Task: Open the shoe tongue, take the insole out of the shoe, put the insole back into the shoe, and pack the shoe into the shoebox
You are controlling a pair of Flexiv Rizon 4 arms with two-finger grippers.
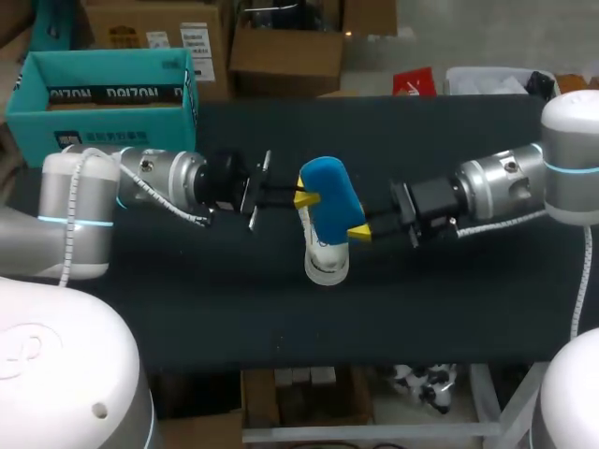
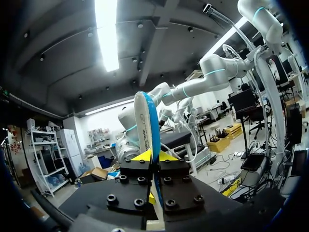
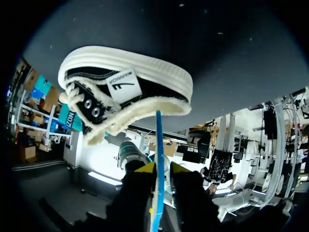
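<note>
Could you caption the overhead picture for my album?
The left gripper pinches and the right gripper closes on the insole over the shoe.

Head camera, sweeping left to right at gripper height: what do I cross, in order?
left arm → left gripper → insole → right gripper → right arm

insole (image 1: 329,192): bright blue face, white underside; shoe (image 3: 130,84): black canvas, white ribbed sole, white side label with black mark, silver eyelets; shoebox (image 1: 103,89): teal, black band with pale lettering; left gripper (image 1: 304,198) and right gripper (image 1: 358,232): yellow tips, black bodies; left arm (image 1: 140,178) and right arm (image 1: 505,182): silver-white, thin cyan rings; table (image 1: 281,318): dark charcoal, plain
</note>
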